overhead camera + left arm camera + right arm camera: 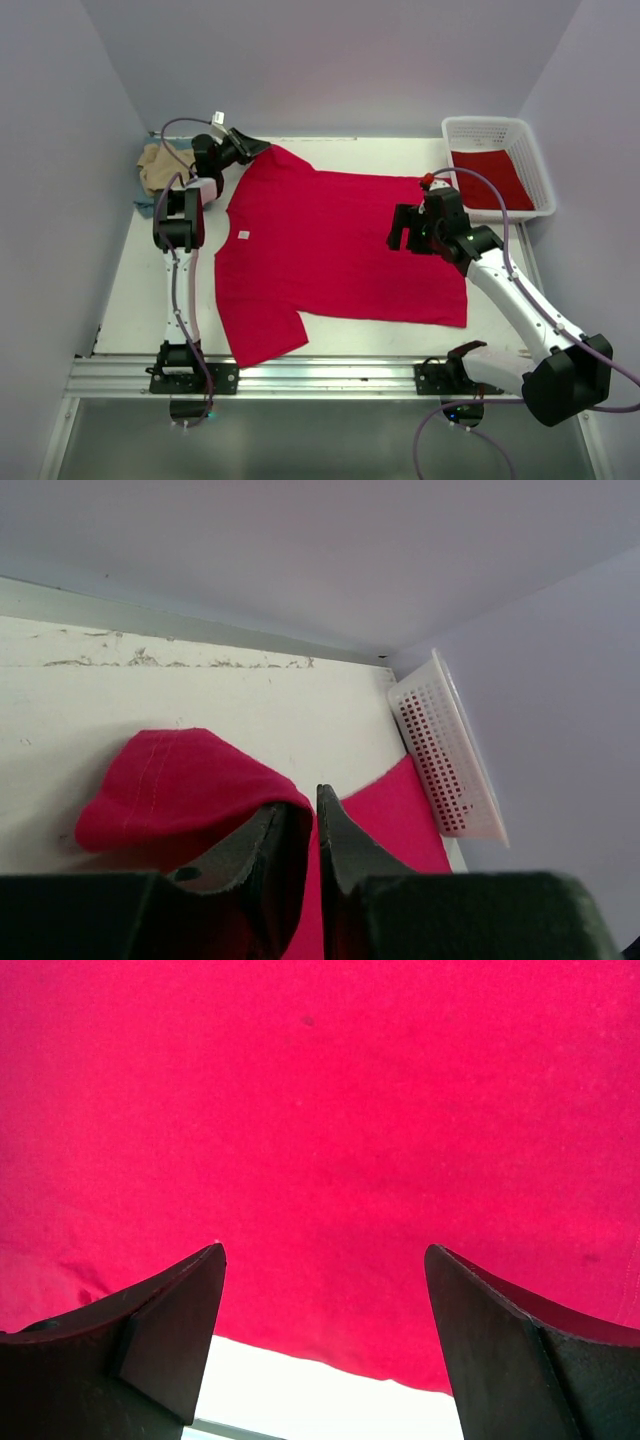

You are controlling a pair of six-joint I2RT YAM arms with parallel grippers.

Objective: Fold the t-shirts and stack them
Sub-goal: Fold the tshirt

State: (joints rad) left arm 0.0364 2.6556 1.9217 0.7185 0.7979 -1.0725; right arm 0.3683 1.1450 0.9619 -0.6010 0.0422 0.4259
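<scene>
Top external view: red t-shirt (340, 250) lies spread flat on the table (130, 290), collar toward the left arm, hem toward the right, and small white neck tag (242, 235) showing. The far sleeve (270, 160) is bunched at the left gripper (262, 148). In the left wrist view its fingers (260, 850) are pressed together with red cloth pinched between them, and the sleeve (170, 780) is humped up beside them. This is probably a grip for pulling the sleeve inward for a first fold.

The right gripper (405, 240) hovers over the hem half. In the right wrist view its fingers (170, 1330) are spread wide with nothing between them and the cloth (320, 1110) below. It looks placed to pick up the hem side.

Outward:
- basket (535, 165) at the far right holds another red shirt (490, 178)
- tan and blue-grey pile (160, 170) sits at the far left, unfolded

Hidden or unclear:
- how much cloth the left pinch holds
- the right fingertips' height above the shirt
- part of the pile, behind the left arm
</scene>
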